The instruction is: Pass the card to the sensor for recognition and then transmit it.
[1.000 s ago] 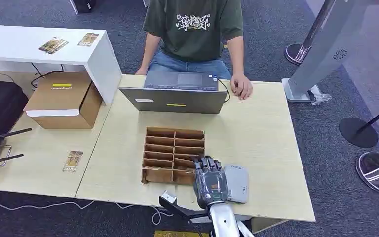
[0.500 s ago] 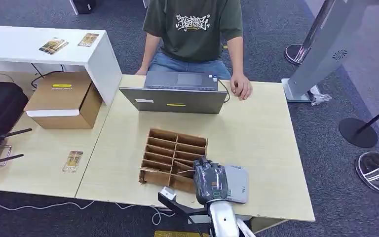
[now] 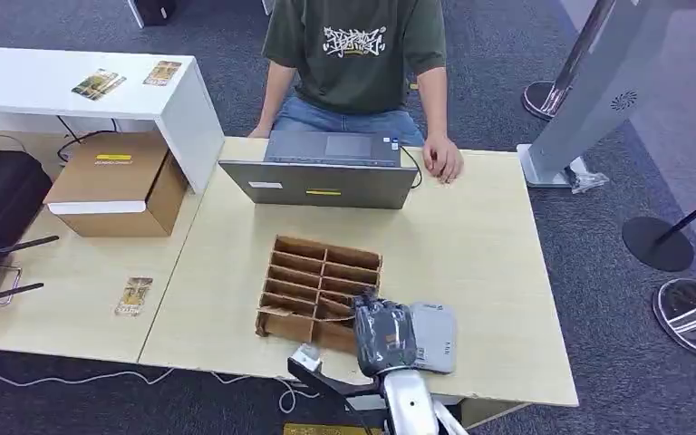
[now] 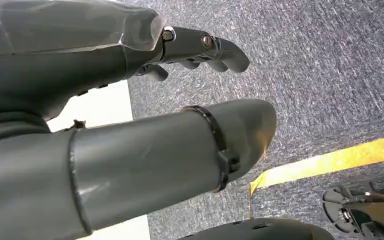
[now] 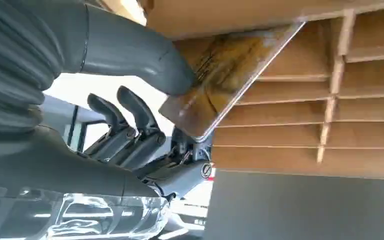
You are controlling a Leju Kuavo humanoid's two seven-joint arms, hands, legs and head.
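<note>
Right hand (image 5: pixel 145 125): thumb and fingers pinch card (image 5: pixel 225 75) at wooden rack (image 3: pixel 319 292). Step: extraction. Next: lift clear, carry to sensor (image 3: pixel 435 337). Left hand (image 4: pixel 170 125): fingers apart, holds nothing.

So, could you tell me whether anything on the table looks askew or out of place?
Yes: the wooden divider box sits skewed to the table edge, where the right hand pinches a card.

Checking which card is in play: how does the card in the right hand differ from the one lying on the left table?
The held card is tilted, pinched by the right hand at the wooden organizer. The loose card lies flat on the table, untouched. Both are brownish.
</note>
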